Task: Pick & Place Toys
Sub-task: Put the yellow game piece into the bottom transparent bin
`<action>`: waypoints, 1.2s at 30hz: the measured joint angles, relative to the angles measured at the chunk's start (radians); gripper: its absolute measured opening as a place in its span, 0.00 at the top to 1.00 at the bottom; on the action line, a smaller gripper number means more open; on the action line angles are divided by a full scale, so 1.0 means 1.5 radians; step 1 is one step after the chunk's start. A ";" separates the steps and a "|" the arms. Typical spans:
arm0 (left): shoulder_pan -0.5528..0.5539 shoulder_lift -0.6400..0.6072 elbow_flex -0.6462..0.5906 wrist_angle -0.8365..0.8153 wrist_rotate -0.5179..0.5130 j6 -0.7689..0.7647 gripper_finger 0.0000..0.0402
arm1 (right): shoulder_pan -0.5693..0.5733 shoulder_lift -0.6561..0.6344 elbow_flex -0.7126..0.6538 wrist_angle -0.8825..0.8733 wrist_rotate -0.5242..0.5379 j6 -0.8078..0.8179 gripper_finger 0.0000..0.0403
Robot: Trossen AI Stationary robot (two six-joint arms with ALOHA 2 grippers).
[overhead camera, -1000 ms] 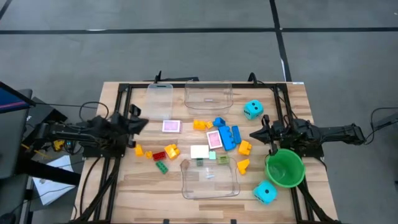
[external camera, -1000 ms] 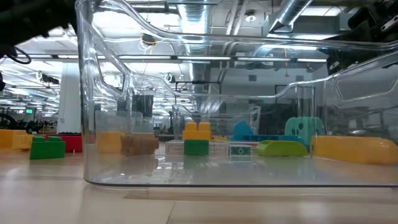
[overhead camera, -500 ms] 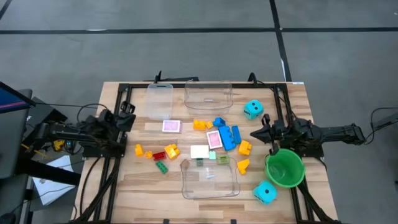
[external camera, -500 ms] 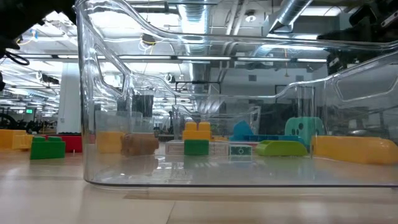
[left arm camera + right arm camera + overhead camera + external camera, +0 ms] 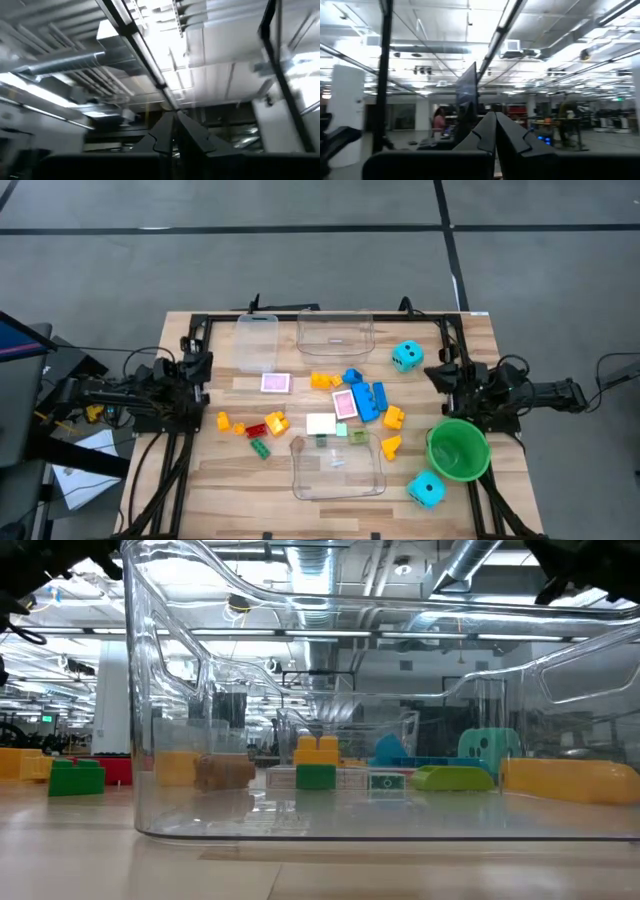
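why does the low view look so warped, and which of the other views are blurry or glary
Low view: the clear tub fills the frame, so its curved wall bends the bricks behind and mirrors ceiling lights. Left wrist view: smeared, with a blown-out ceiling. Right wrist view: soft, bright light strips. High view: even light, little glare.

A large open-plan lab or industrial hall: exposed ceiling ducts (image 5: 480, 565), strip lights (image 5: 507, 17), rows of workstations, grey floor (image 5: 300, 270).
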 joint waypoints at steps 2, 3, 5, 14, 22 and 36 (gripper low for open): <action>0.000 0.007 0.015 -0.001 -0.008 0.039 0.89 | 0.000 0.000 0.014 -0.020 0.013 -0.025 0.95; 0.000 0.011 0.028 -0.002 -0.011 0.053 0.86 | 0.001 0.001 0.025 -0.036 0.026 -0.038 0.92; 0.000 0.022 0.058 -0.007 -0.008 0.061 0.78 | 0.000 0.003 0.053 -0.072 0.059 -0.048 0.86; 0.000 0.159 0.214 -0.254 0.048 0.062 0.30 | 0.014 0.082 0.184 -0.210 0.046 -0.029 0.49; -0.035 0.285 0.322 -0.528 -0.054 0.064 0.02 | 0.067 0.141 0.196 -0.232 0.044 0.034 0.32; -0.178 0.318 0.343 -0.808 -0.282 -0.052 0.03 | 0.161 0.142 0.196 -0.204 0.047 0.053 0.31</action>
